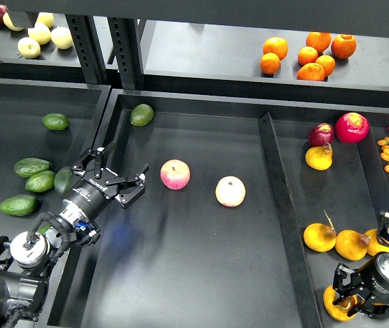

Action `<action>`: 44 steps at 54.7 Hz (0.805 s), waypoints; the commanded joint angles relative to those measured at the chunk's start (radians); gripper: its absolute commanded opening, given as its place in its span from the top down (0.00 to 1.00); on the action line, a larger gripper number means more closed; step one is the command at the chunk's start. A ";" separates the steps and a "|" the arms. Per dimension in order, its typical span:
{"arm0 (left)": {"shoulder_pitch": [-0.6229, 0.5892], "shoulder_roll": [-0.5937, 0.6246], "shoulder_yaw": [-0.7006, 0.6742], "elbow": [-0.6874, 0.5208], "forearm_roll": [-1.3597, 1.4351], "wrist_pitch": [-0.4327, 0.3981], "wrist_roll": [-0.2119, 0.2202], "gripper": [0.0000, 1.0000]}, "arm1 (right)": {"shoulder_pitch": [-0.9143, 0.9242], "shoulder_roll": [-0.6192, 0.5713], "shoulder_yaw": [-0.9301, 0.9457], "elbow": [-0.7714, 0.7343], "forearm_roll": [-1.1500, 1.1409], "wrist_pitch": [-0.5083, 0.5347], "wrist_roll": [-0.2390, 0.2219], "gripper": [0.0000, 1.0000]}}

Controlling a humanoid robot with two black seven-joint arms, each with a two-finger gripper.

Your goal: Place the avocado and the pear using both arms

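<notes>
My left gripper (117,180) is open and empty over the left rim of the middle tray (180,273). The dark green avocado (62,180) lies just left of it in the left tray, partly hidden behind my gripper. My right gripper (342,299) is at the bottom right, its fingers closed around a golden yellow-orange pear (330,305), held low over the right compartment. I cannot see the pear's blotch.
Two pink-and-yellow apples (175,174) (230,191) lie in the middle tray, with an olive avocado (141,114) in its far corner. Paler avocados (31,167) lie at the left. More pears (319,236) and red apples (352,126) lie right of the divider (276,191). Oranges (308,55) sit on the shelf.
</notes>
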 commanded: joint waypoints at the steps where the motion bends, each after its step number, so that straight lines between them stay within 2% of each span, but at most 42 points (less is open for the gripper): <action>1: 0.000 0.000 0.003 0.001 0.000 0.000 0.000 0.01 | 0.000 -0.003 0.012 0.000 -0.005 0.000 0.000 0.57; 6: 0.000 0.000 0.006 -0.001 0.000 0.000 0.000 0.01 | 0.005 -0.007 0.012 0.002 -0.012 0.000 0.000 0.53; 9: 0.000 0.000 0.008 -0.001 0.000 0.000 0.000 0.01 | 0.008 -0.009 0.012 0.003 -0.014 0.000 0.000 0.48; 10: 0.000 0.000 0.008 -0.001 0.000 0.000 0.000 0.01 | 0.011 -0.012 0.012 0.006 -0.015 0.000 0.000 0.36; 18: 0.000 0.000 0.014 0.001 0.002 0.000 0.000 0.01 | 0.018 -0.012 0.012 0.012 -0.017 0.000 0.000 0.17; 29: -0.001 0.000 0.026 0.001 0.002 0.000 0.000 0.01 | 0.046 -0.038 0.002 0.051 -0.014 0.000 0.000 0.02; 44: -0.001 0.000 0.028 0.001 0.005 0.000 0.000 0.01 | 0.070 -0.139 -0.008 0.146 -0.009 0.000 0.000 0.01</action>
